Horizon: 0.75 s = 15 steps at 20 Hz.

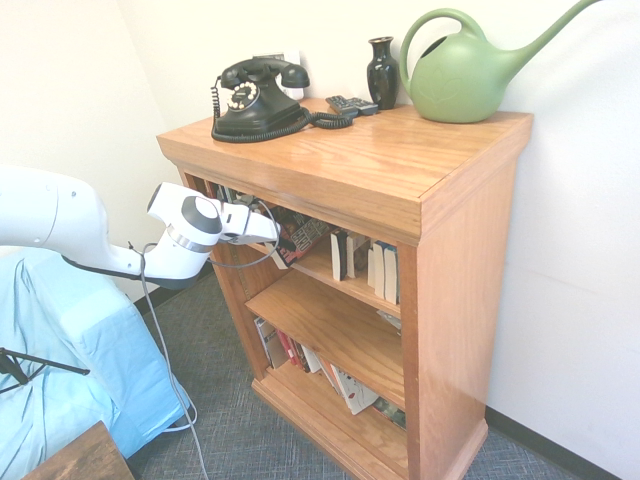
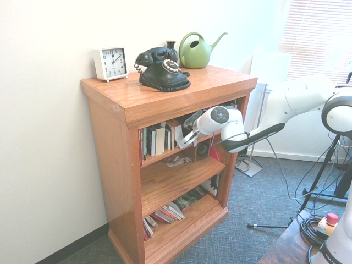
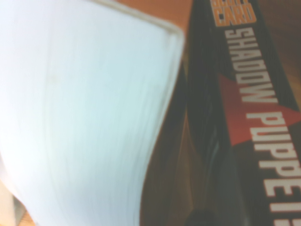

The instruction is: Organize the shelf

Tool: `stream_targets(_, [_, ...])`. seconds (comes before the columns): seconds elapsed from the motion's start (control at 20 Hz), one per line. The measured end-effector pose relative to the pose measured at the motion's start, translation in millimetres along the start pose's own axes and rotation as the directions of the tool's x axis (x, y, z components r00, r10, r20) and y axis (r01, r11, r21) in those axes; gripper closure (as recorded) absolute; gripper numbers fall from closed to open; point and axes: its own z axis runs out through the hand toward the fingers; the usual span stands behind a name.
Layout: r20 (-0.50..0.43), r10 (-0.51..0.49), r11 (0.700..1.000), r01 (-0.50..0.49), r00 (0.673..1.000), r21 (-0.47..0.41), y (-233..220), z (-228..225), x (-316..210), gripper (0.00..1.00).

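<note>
At the top tier of the shelf [image 1: 420, 190], the end effector [image 1: 275, 240] reaches among leaning books; whether its fingers are apart or together cannot be told. A black paperback [image 3: 244, 122] lies just ahead, slanted, beside a book's white page edge [image 3: 80, 117].

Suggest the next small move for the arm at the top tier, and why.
Probably ease the gripper slightly deeper into the shelf, towards the leaning book: it sits at the top tier's mouth, and that book slants beside upright ones.
</note>
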Motion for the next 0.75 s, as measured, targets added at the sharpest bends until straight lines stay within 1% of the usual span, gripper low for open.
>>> stream_targets(0.45, [0.004,0.001,1.000,-0.001,1.000,0.007,2.3,-4.9,0.7,0.00])
stream_targets(0.75, [0.033,-0.014,1.000,0.013,0.999,0.026,27.7,-34.7,-18.9,0.00])
